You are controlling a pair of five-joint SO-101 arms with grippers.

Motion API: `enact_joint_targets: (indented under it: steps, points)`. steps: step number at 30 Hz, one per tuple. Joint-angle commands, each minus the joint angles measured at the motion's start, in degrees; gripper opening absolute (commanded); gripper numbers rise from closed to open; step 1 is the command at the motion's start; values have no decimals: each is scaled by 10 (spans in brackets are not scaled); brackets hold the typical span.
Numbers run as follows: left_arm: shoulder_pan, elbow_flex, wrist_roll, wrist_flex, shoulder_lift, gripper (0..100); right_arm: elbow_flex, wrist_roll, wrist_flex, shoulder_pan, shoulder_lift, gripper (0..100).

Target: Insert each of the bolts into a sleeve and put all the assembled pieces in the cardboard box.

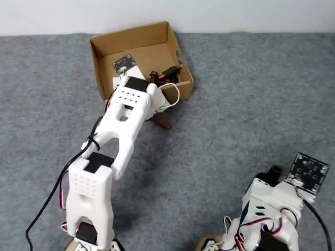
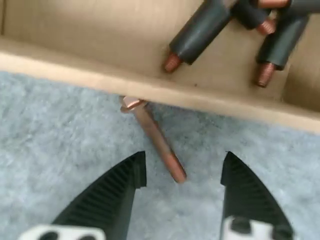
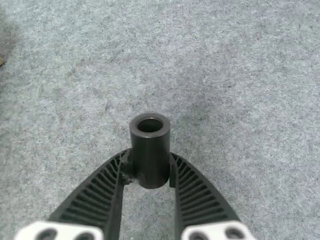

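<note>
A: Where's the left gripper (image 2: 183,161)?

B: Its fingers are spread apart with nothing between them. It hangs over a copper bolt (image 2: 155,137) lying flat on the grey surface (image 2: 45,150).

A: And the bolt relative to the cardboard box (image 2: 150,86)?

B: It is outside the box. Its head is at the foot of the box's near wall and its shank runs back between the fingers. Inside the box, beyond that wall, lie the assembled pieces (image 2: 200,31), dark sleeves with copper tips poking out.

A: Where does the box sit?

B: By the surface's far edge, left of the middle.

A: The right gripper (image 3: 149,160)?

B: It is clamped on a black sleeve (image 3: 149,137), open bore toward the wrist camera, with bare surface beyond. That arm (image 1: 272,209) is at the near right corner, well apart from the box.
</note>
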Motion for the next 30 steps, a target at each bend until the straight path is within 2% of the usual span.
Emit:
enact_joint_targets:
  steps: [1, 9, 12, 19, 26, 30]
  points:
    - [-19, -23, 4, -22, 19, 246, -4, -4, -16, 5, -1, 9]
    - [-69, -58, 4, -16, 98, 246, -4, -4, -16, 5, -1, 9]
    - [-68, -84, 5, 11, 111, 232, 1, -4, -19, 5, -1, 9]
    - [-69, -131, 2, 70, 142, 1, 2, -4, -21, 5, -1, 9]
    - [-47, -173, 1, 127, 152, 6, 2, -4, -21, 5, -1, 9]
    - [-25, -235, -2, 191, 151, 5, 2, -4, -21, 5, -1, 9]
